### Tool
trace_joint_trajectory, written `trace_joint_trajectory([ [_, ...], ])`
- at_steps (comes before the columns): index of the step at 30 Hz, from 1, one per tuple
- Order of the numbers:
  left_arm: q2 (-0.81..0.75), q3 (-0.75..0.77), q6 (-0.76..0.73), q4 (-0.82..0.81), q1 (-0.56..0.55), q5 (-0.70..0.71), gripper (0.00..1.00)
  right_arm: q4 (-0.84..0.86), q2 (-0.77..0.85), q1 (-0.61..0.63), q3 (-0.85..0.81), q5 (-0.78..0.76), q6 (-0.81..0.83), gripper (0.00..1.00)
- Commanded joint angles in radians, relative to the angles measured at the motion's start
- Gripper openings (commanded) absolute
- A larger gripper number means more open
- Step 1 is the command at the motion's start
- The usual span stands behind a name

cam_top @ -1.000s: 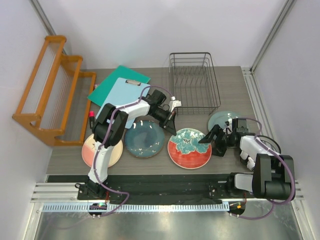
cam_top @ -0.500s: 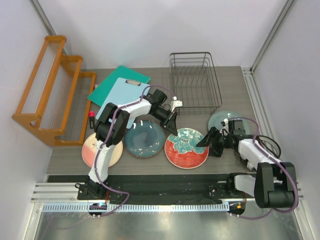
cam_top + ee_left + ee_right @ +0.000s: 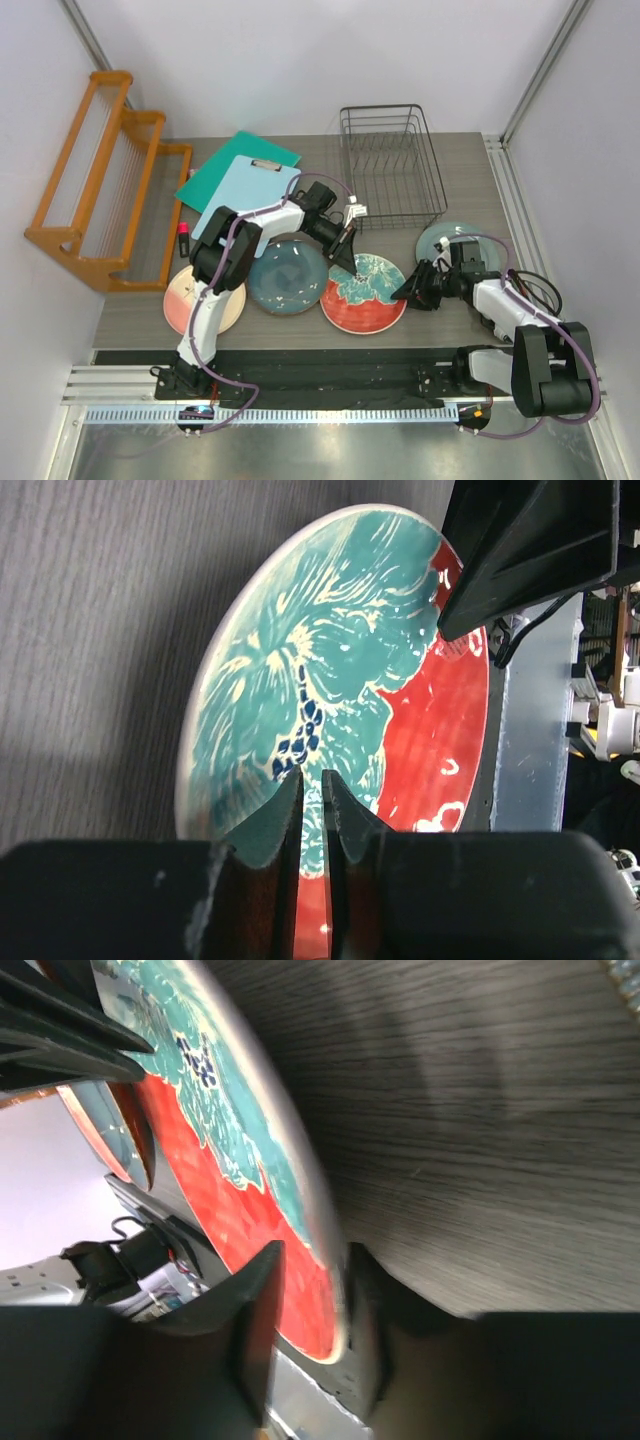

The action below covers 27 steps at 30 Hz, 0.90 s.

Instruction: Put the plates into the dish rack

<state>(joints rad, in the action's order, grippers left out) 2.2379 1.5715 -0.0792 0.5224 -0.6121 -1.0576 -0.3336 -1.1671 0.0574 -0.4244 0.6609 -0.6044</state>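
Floral plate point(image 3: 363, 295), rim inside right tool point(image 3: 312, 1260)

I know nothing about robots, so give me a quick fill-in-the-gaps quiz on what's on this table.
The rectangular dark wire dish rack holds ___ plates.
The fingers of the right gripper straddle the rim of the round ___ floral plate.
The plain pale grey-green plate lies nearest the ___ arm.
Missing words: no; red-and-teal; right.
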Motion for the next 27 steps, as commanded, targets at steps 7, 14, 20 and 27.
trace_joint_trajectory([
  [7,-0.055,-0.084,0.15,0.105,-0.018,0.097,0.27,0.002,0.001,0.01,-0.06,-0.001,0.029,0.01],
  [14,-0.116,0.018,0.133,0.201,-0.008,0.154,0.57,-0.226,0.043,-0.039,-0.197,-0.057,0.156,0.01],
  [20,-0.21,0.099,0.15,0.26,0.026,0.229,0.69,-0.35,0.069,-0.042,-0.289,-0.021,0.267,0.01],
  [27,-0.375,-0.012,0.162,0.257,0.152,0.3,0.74,-0.418,0.165,-0.054,-0.369,0.13,0.331,0.01],
])
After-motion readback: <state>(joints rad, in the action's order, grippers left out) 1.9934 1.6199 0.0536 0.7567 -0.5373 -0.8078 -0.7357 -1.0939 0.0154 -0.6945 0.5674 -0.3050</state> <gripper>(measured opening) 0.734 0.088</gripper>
